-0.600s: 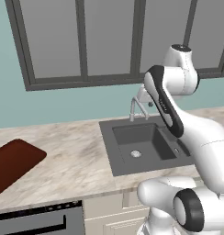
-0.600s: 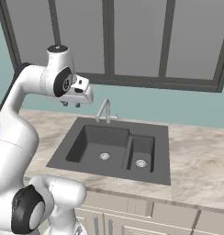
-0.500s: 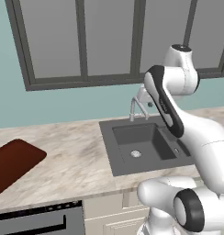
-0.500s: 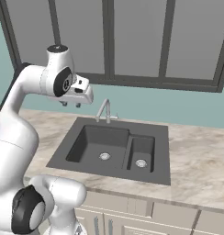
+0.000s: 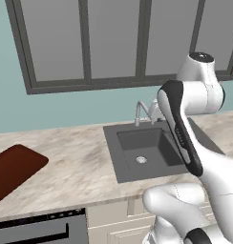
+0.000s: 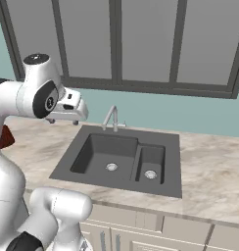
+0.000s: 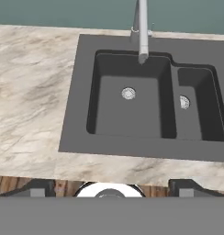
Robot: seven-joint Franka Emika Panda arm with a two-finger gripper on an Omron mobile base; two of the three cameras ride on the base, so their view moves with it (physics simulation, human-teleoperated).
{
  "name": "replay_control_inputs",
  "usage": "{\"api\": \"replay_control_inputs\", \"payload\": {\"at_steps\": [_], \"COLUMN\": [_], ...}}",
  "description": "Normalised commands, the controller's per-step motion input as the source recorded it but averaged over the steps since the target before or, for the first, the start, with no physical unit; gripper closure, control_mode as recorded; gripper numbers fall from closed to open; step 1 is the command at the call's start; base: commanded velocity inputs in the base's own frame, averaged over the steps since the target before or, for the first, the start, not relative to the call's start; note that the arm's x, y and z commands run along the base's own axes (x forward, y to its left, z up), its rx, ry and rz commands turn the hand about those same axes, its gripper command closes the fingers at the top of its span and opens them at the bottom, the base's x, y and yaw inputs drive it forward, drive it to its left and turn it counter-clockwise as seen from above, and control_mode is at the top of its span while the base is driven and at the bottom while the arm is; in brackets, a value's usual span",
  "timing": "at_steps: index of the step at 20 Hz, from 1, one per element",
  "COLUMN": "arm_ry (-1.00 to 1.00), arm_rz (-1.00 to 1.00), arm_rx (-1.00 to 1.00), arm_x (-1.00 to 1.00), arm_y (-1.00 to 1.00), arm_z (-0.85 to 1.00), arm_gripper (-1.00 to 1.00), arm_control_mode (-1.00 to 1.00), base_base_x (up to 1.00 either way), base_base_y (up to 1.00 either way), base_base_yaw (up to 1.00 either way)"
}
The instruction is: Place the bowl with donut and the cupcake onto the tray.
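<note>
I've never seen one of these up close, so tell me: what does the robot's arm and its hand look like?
The arm is made of glossy white rounded segments with dark grey-black bands at its joints. Its hand is a boxy white block with a dark patch, and the gripper ends in two small dark finger tips. No cables are visible, but small markings are.

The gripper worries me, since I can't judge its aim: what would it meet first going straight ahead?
Probably the dark sink: the hand view looks down into its larger basin, with the gripper open above. Depth is unclear.

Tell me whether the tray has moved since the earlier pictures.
No. In the left base view the tray lies at the same place on the counter, left of the sink.
</note>
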Motion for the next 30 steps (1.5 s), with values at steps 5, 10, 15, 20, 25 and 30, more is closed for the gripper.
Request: {"api": "replay_control_inputs", "payload": {"at_steps": [5,10,15,20,25,30], "arm_ry": [-0.01,0.00,0.00,-0.02,0.00,0.00], "arm_rz": [0.00,0.00,0.00,0.00,0.00,0.00], "arm_rx": [-0.02,0.00,0.00,0.00,0.00,0.00], "arm_x": [-0.67,-0.62,-0.42,-0.17,0.00,0.00], "arm_y": [0.04,0.00,0.00,0.00,0.00,0.00], "arm_z": [0.06,0.09,0.14,0.00,0.00,0.00], "arm_gripper": [-1.00,-1.00,-1.00,-1.00,-1.00,-1.00], "arm_control_mode": [-1.00,-1.00,-1.00,1.00,1.00,1.00], "base_base_x": [0.00,0.00,0.00,-0.26,-0.28,-0.02], "base_base_y": [0.00,0.00,0.00,0.32,1.00,1.00], "base_base_yaw": [0.00,0.00,0.00,-0.01,-0.08,-0.09]}}
